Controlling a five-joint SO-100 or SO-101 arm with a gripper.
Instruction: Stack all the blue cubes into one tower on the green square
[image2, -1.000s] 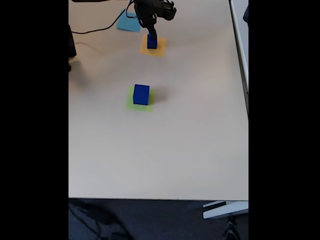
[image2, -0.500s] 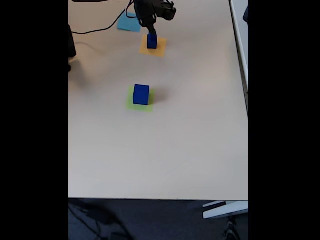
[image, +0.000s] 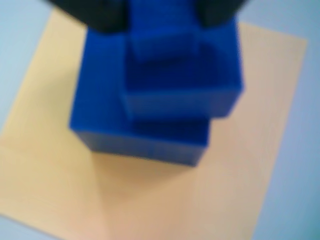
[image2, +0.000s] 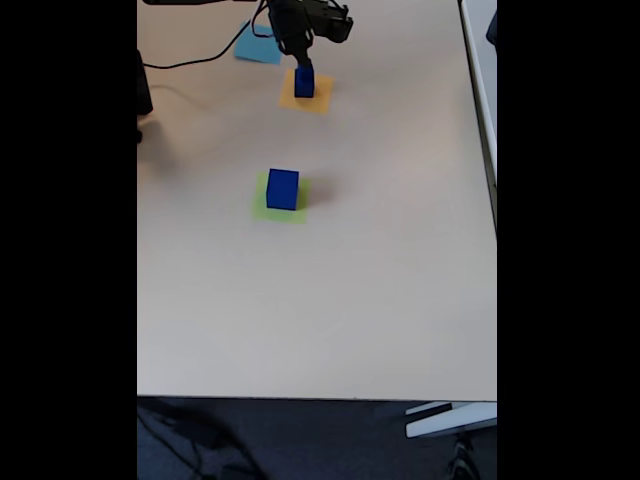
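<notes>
Caught mid-pickup near the bench's (image2: 400, 300) far edge: fingers (image: 160, 17) closed on the small cube (image: 160, 27) topping a stepped blue pile (image: 150, 115) on the orange square (image: 240, 175). Largest cube (image2: 282, 188) sat alone on the green square (image2: 262, 208) mid-bench. Next, probably: lift straight up, carry toward the green square, lower squarely onto that cube.

Matt blue cubes (image: 150, 100), papery orange square (image: 240, 165)
</notes>
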